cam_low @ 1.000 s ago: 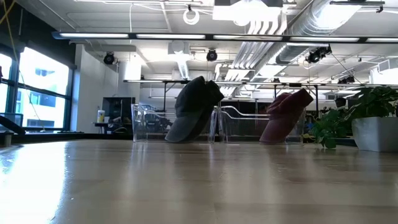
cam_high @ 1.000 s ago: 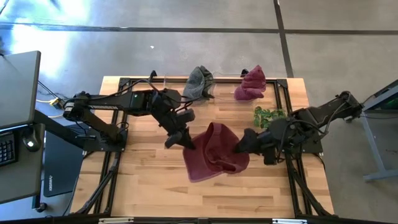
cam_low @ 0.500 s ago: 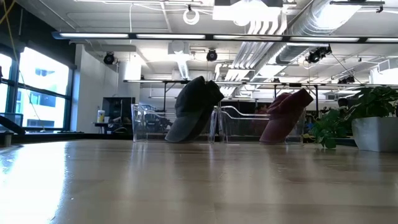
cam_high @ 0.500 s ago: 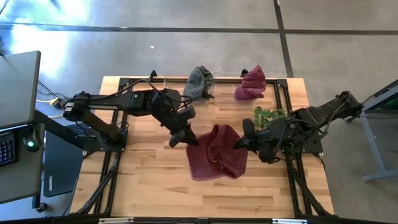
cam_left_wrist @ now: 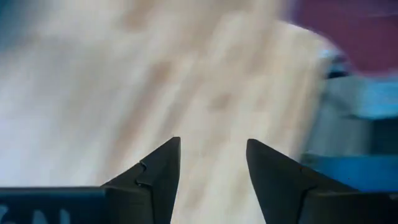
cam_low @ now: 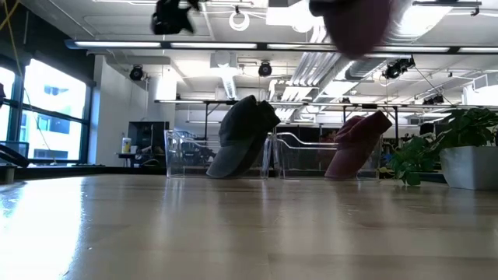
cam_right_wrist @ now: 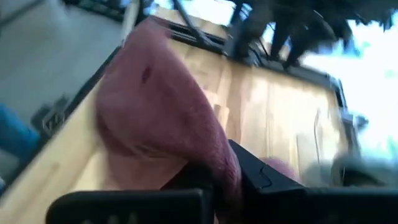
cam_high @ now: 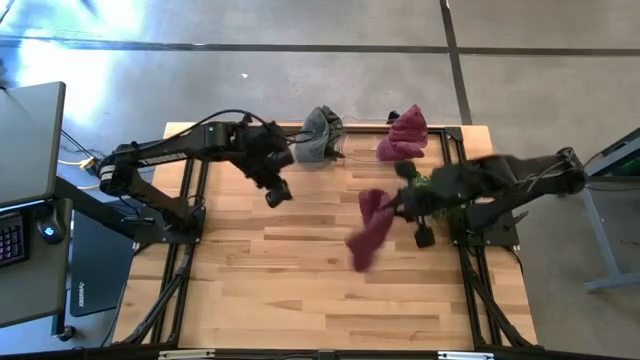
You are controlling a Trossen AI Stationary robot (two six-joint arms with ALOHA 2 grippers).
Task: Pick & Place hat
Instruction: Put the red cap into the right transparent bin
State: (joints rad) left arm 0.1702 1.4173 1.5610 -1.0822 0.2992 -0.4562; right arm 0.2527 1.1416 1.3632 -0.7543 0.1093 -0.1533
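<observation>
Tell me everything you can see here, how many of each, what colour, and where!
Table: one, light wood, under both arms.
Held hat: one, dark red, hanging from the right gripper above the table's middle.
Red hat: one, dark red, on a clear stand at the far edge.
Grey hat: one, grey, on a clear stand at the far edge.
Plant: one, green, right side of the table.
Monitor: one, dark, left of the table.
Left gripper: one, dark, open, empty, above the table's left half.
Right gripper: one, dark, shut on the held hat.
</observation>
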